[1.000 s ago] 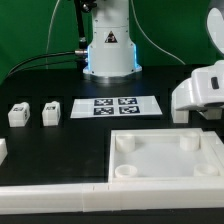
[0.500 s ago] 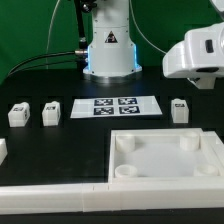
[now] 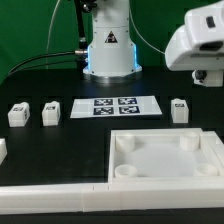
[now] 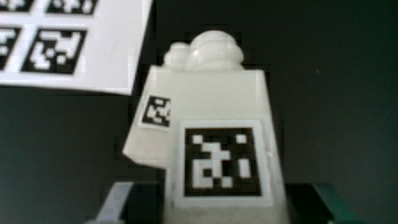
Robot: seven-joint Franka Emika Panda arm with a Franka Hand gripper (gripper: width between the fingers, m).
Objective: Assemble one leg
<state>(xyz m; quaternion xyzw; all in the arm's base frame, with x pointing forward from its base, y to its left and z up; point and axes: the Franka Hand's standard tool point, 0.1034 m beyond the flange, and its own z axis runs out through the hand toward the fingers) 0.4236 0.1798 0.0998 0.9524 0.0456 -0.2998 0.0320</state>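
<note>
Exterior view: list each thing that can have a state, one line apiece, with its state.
Gripper: up off the table; closed on a leg.
Leg on the exterior view's right: resting on the table, ungripped.
Two legs on the exterior view's left: resting on the table, apart, ungripped.
Square tray: on the table, corner sockets empty.
Marker board: flat on the table.

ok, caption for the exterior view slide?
Gripper holds one leg up beside the marker board; tray in foreground.
</note>
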